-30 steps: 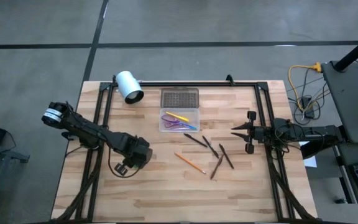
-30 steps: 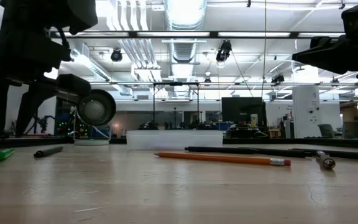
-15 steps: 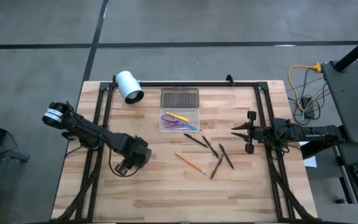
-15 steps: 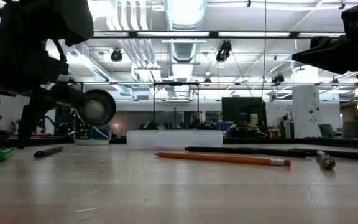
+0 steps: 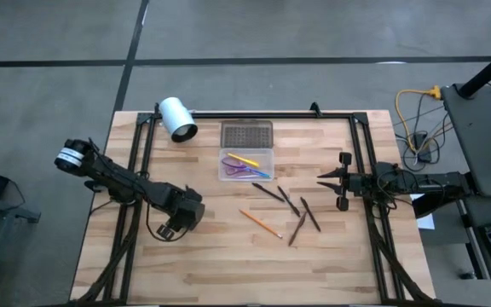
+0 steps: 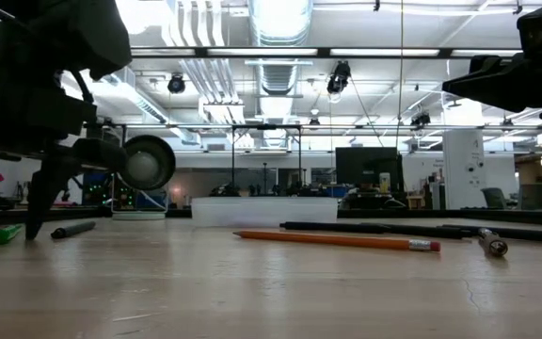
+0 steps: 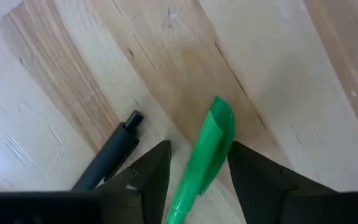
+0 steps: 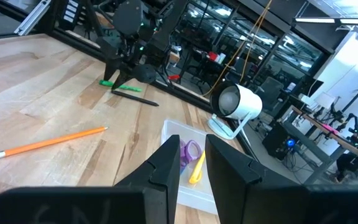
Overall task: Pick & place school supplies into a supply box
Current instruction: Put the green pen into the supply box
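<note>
A green pen (image 7: 216,130) lies flat on the table near its left edge, with a dark pen (image 7: 107,155) beside it. My left gripper (image 7: 199,146) points straight down over the green pen, open, one finger on either side of it and low to the table (image 6: 7,224). The high view hides the green pen under this gripper (image 5: 174,227). The supply box (image 5: 245,164) stands open at the far middle, with purple scissors (image 8: 188,149) and a yellow pen inside. My right gripper (image 5: 335,181) waits level at the right edge, open, nothing between its fingers.
The box's grey dotted lid (image 5: 245,135) lies just beyond the box. An orange pencil (image 5: 260,223) and several dark pens (image 5: 288,201) lie scattered at the table's middle. A white cylinder (image 5: 177,118) stands at the far left. A black frame runs along the table's edges.
My left gripper has come down toward the table over the green pen, and its fingers have opened wider. They now stand on either side of the pen. The pens and the box have stayed where they were.
</note>
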Controlling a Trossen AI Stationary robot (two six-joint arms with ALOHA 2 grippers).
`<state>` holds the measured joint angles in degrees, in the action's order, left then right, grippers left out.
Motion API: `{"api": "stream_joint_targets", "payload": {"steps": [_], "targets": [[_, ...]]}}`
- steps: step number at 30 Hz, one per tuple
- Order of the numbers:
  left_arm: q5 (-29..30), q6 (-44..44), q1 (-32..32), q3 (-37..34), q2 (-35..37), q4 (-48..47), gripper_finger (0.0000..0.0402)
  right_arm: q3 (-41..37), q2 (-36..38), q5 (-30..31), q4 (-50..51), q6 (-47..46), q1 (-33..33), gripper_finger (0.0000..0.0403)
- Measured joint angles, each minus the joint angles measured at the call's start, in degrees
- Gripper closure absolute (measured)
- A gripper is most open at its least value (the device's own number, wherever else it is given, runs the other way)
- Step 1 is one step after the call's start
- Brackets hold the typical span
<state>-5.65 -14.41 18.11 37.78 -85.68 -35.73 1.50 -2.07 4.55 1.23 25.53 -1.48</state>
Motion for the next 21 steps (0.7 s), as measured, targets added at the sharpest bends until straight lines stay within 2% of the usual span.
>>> {"api": "stream_joint_targets", "payload": {"steps": [3, 8, 21], "targets": [[0.2, -1.1, 0.0, 0.3, -0.1, 0.0, 0.0283, 0.0, 0.0, 0.0, 0.0, 0.0, 0.0, 0.0335], [0.8, -2.8, -0.1, 0.5, -0.1, 0.1, 0.0371, 0.0, 0.0, 0.0, 0.0, 0.0, 0.0, 0.0335], [1.2, -3.1, 1.0, 2.9, -0.1, 0.5, 0.0376, 0.0, 0.0, 0.0, 0.0, 0.0, 0.0, 0.0335]]}}
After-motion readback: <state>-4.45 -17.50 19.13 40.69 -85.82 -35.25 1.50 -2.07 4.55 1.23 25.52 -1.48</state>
